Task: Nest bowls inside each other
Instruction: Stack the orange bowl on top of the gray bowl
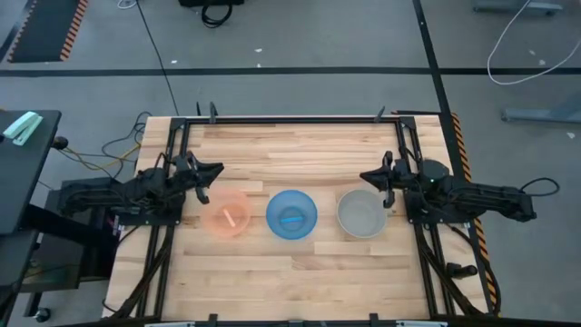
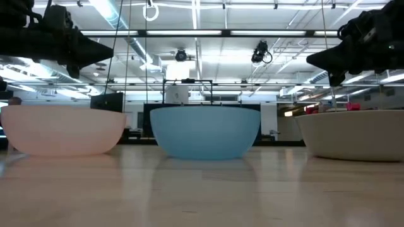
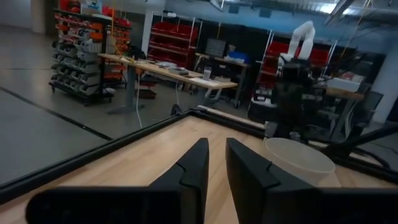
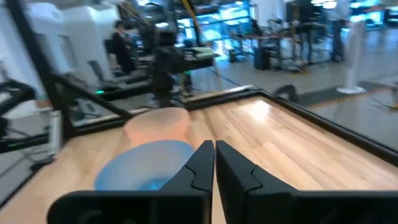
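Three bowls stand upright on their bases in a row across the middle of the wooden table: the pink-orange bowl (image 1: 227, 215) on the left, the blue bowl (image 1: 291, 215) in the middle, the grey-white bowl (image 1: 361, 214) on the right. They stand apart, none inside another. My left gripper (image 1: 214, 173) hovers above the table just beyond the pink bowl's far left rim, its fingers (image 3: 200, 163) a narrow gap apart and empty. My right gripper (image 1: 367, 176) hovers beyond the grey bowl's far rim, shut and empty (image 4: 214, 149).
A black metal frame (image 1: 290, 119) runs along the table's far edge and down both sides. Bare wood lies beyond and in front of the bowl row. The low view shows both grippers (image 2: 95, 50) (image 2: 319, 60) well above the bowl rims.
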Robot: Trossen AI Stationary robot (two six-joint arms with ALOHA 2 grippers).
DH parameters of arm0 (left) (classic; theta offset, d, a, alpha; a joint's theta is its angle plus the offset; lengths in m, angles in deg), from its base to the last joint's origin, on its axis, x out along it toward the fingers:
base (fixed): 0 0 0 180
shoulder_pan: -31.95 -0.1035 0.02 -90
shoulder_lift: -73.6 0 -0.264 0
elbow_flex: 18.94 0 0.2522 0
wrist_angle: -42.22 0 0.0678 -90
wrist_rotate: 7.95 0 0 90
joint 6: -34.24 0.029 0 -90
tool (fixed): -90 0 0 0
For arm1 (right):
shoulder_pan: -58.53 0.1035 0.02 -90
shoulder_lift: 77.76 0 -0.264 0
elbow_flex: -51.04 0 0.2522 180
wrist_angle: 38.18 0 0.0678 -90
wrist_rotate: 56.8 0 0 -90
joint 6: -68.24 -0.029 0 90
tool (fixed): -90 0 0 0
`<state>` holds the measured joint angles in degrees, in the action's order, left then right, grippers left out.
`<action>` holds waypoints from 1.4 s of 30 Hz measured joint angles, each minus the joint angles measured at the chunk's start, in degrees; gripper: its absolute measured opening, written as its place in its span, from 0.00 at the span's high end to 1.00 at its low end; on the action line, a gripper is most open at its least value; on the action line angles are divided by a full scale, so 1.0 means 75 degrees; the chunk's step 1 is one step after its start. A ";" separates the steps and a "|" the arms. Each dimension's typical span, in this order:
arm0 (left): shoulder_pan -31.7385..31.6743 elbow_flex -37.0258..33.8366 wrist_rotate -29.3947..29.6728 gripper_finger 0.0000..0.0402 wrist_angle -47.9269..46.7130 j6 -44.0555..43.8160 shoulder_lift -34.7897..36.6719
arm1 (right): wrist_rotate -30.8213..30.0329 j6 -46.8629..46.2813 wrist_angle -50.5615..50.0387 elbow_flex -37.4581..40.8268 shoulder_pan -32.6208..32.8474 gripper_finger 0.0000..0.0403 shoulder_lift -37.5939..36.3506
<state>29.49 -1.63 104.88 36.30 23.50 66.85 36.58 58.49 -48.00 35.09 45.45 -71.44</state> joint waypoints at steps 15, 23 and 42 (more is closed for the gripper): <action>0.0000 0.0660 0.0737 0.76 -0.0857 0.0003 0.0000 | -0.1360 -0.0760 -0.2107 -0.2091 0.0003 0.72 0.1254; 0.0000 0.0787 0.0851 0.76 -0.1047 0.0120 0.0000 | -0.1683 -0.2151 -0.4006 -0.3838 -0.0042 0.69 0.3308; 0.0000 0.0787 0.0931 0.78 -0.1045 0.0200 0.0000 | -0.1129 -0.2596 -0.8704 -0.8007 -0.0198 0.69 0.7603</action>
<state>29.49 4.28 111.87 28.47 25.00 66.85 28.12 39.02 -113.29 -24.96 43.97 -14.42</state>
